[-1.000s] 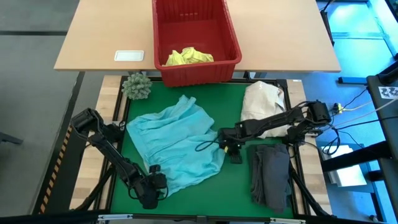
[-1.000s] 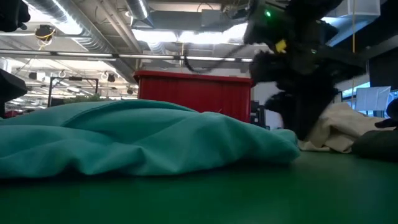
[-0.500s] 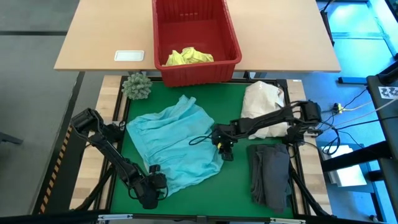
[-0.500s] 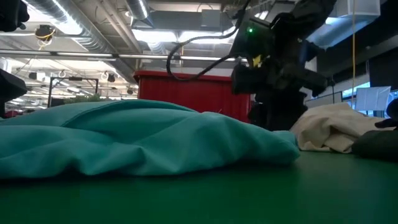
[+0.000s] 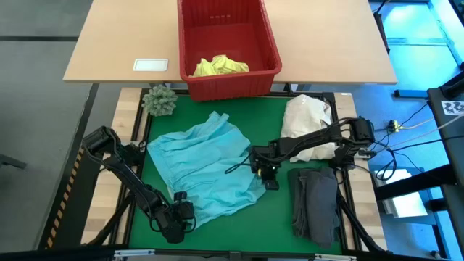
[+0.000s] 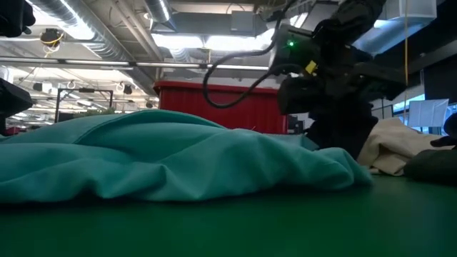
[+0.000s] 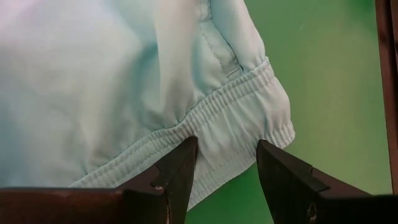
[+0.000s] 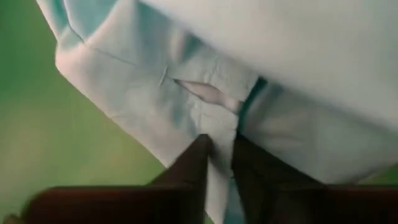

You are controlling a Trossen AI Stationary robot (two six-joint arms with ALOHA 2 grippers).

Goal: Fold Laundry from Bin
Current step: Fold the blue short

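High view first: light blue garment (image 5: 205, 168) spread out and crumpled on the green surface (image 5: 270, 210), just in front of the red bin (image 5: 228, 45). Right gripper (image 5: 262, 169) at the garment's edge farthest from the spiky green ball (image 5: 159, 100), with its fingers (image 8: 193, 165) pressed on a fold of blue cloth, most likely to pull that side flat for folding. Left gripper (image 5: 178, 220) low at the garment's front corner, well away from the bin, fingers (image 7: 177, 171) spread with the stretchy waistband between them, not pinched yet; probably ready to hold that corner down. Yellow garment (image 5: 220, 66) waiting inside the bin. Grey garment (image 5: 316, 203) lying folded on the far side of the right gripper from the blue one. Cream cloth bundle (image 5: 305, 116) between the grey one and the bin, right under the right arm, so easy to bump. White card (image 5: 151, 64) beside the bin on the wooden top.
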